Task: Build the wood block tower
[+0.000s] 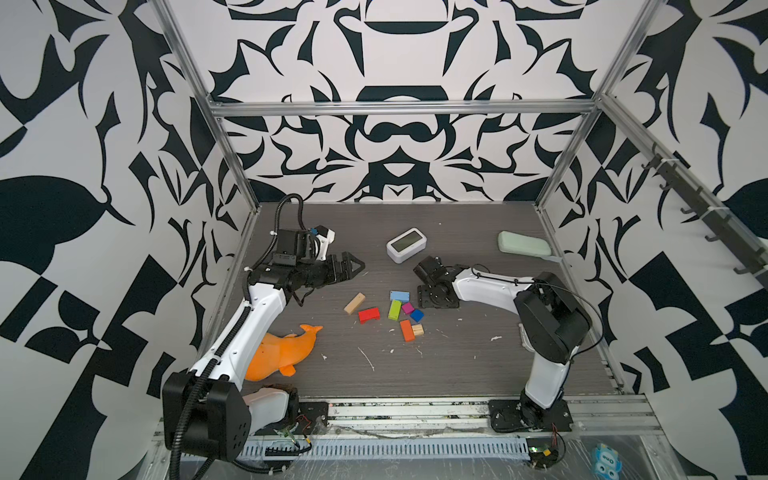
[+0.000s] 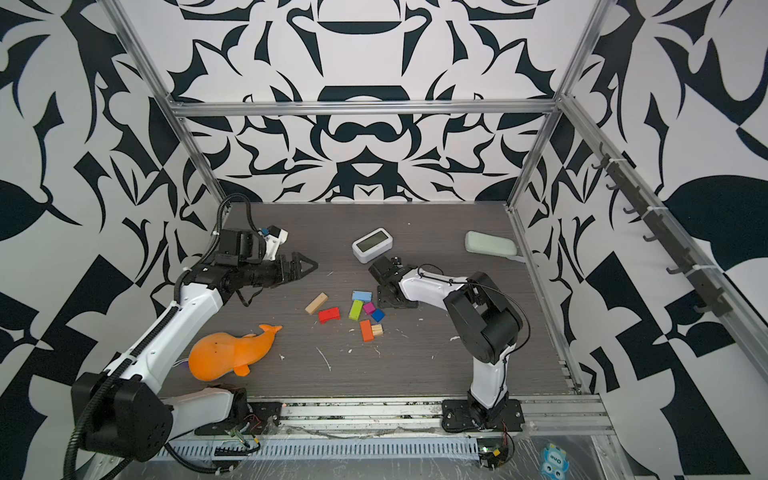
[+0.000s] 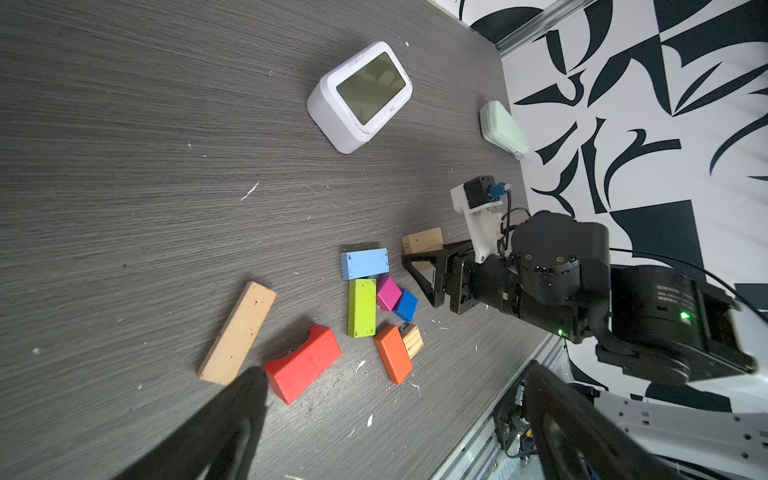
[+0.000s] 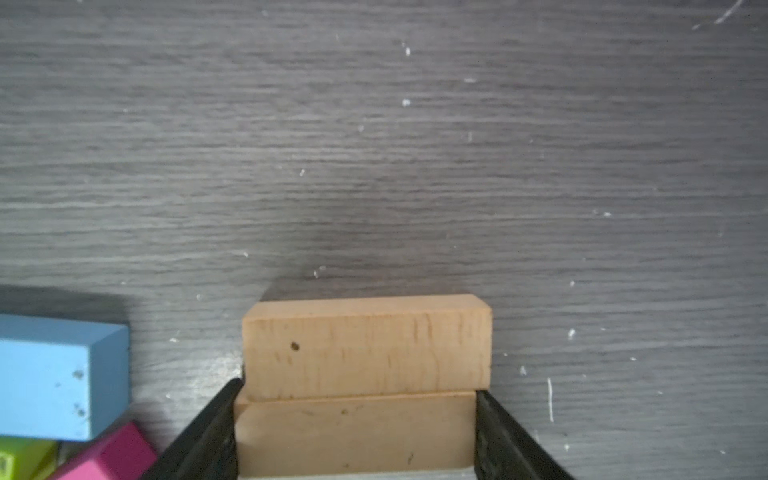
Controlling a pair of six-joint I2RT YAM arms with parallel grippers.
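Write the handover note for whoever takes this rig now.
Left gripper: open, empty, above the table.
Right gripper: jaws flank a tan bar next to a second tan bar; grip unclear.
Loose: long tan bar, red block, light blue block, lime green block, magenta cube, dark blue cube, orange block, small tan block.
Done: at most a two-bar tan base.
To do: stack the rest.

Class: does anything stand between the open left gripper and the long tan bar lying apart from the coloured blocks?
Nothing visible does. In both top views only bare table separates the left gripper from the long tan bar; the red block lies beyond it.
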